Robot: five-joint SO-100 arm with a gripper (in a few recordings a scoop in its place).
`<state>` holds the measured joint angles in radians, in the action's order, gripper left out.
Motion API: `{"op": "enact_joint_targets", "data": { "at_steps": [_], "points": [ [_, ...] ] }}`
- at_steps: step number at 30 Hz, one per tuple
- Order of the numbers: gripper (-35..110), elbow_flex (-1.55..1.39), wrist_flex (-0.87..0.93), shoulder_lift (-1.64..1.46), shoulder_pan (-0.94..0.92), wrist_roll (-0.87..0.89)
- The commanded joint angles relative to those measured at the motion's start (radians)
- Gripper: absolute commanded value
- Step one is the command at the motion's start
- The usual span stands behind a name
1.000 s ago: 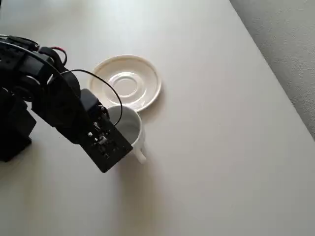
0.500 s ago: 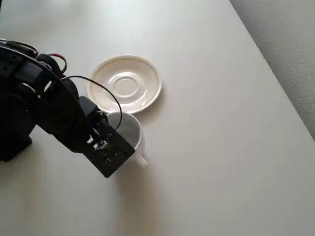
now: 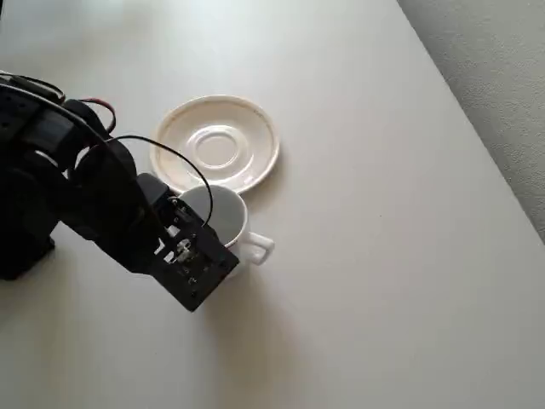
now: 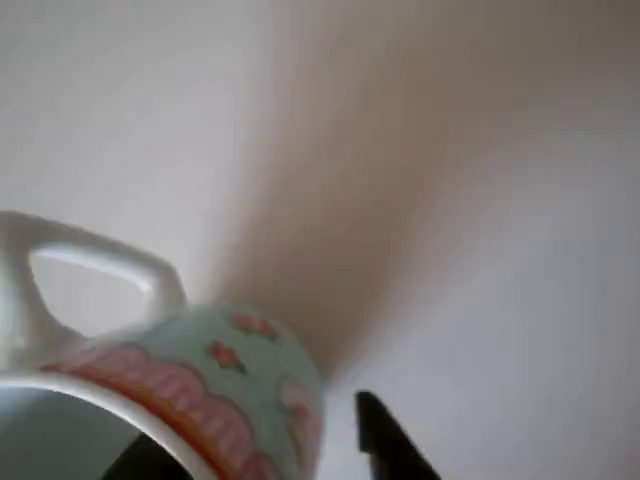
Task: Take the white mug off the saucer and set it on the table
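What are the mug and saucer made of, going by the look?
The white mug: likely glazed ceramic; smooth pale wall, thick rim, and in the wrist view a printed pink band with small floral marks.
The saucer: could be glazed ceramic or glossy plastic; cream surface with soft sheen and a moulded ring at its centre. Neither picture settles it.

One mug [image 3: 223, 213], one saucer [image 3: 255, 141]

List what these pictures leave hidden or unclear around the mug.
- End effector grip: overhead view, the arm's own black body covers the fingertips.
- White mug base on the table: overhead view, too steep to confirm contact.
- Mug's lower part: wrist view, cut off by the bottom edge, blurred.
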<state>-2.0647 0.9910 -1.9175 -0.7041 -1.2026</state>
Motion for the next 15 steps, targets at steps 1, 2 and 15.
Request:
{"op": "enact_joint_targets", "data": {
  "at_steps": [1,2,15],
  "points": [
    [19,0.011,0.0,-0.155,-0.014,0.061],
    [19,0.011,-0.006,-0.189,-0.011,0.11],
    [19,-0.206,0.008,-0.948,0.206,0.827]
  ]
}}
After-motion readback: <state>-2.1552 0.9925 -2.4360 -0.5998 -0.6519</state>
